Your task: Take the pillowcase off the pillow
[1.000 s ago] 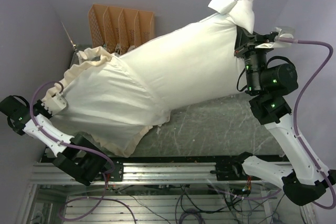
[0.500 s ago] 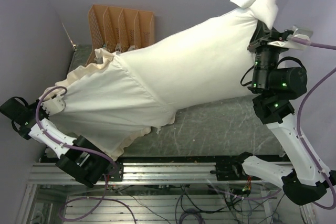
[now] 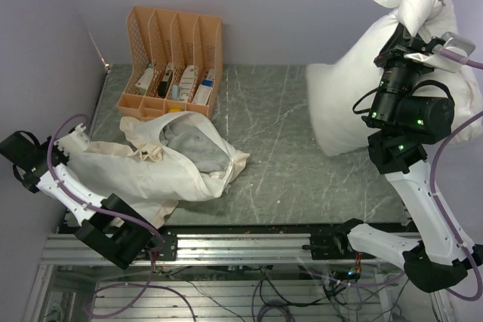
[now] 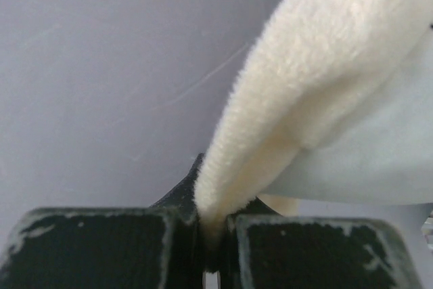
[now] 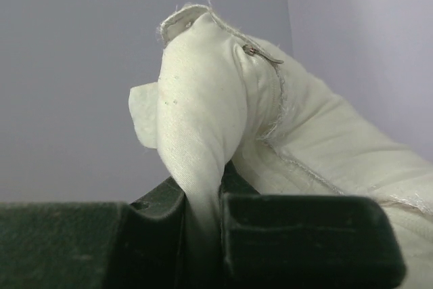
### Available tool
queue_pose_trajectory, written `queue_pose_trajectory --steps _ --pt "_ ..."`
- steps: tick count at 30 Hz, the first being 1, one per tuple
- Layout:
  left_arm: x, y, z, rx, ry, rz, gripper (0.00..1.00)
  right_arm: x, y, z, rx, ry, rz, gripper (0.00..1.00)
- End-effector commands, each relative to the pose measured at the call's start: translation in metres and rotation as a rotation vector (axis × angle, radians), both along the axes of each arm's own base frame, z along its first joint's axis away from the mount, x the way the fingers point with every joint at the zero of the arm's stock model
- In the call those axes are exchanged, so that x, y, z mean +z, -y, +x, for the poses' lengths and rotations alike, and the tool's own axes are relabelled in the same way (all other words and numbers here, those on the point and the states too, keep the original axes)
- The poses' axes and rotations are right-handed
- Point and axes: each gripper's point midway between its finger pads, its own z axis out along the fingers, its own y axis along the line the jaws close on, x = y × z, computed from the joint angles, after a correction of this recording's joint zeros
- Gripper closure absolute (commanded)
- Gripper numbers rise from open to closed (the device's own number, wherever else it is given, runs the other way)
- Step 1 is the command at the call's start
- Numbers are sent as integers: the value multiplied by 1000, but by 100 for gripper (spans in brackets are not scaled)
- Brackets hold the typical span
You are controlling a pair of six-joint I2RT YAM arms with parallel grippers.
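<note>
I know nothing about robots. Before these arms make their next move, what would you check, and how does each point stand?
1. Is the pillow out of the pillowcase: ok. They are apart, with bare table between them.
2. Hold of the right pincer: ok. It is shut on a corner of the pillow, held up high.
3. Hold of the left pincer: ok. It is shut on the cream edge of the pillowcase.
4. Is the pillowcase clear of the orange organiser: cannot tell. Its crumpled edge lies right by the organiser's front.
5. Is the lower end of the pillow resting on the table: cannot tell.
</note>
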Motion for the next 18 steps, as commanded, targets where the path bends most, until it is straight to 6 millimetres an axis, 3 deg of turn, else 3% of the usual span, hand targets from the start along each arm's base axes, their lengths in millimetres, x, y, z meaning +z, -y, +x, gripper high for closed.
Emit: queue_pose_trajectory --steps 1,6,11,15,18 --pt "24 32 16 19 82 -188 93 45 8 -30 57 184 76 100" --pt "55 110 57 -33 190 -439 93 27 -17 -7 138 117 25 100" --pt "104 185 101 -104 308 -603 93 3 -56 20 311 41 30 100" --pt "145 231 128 -132 382 -713 93 4 -99 30 540 12 66 100" --pt "160 257 136 -148 398 -761 92 17 -109 30 620 25 126 100"
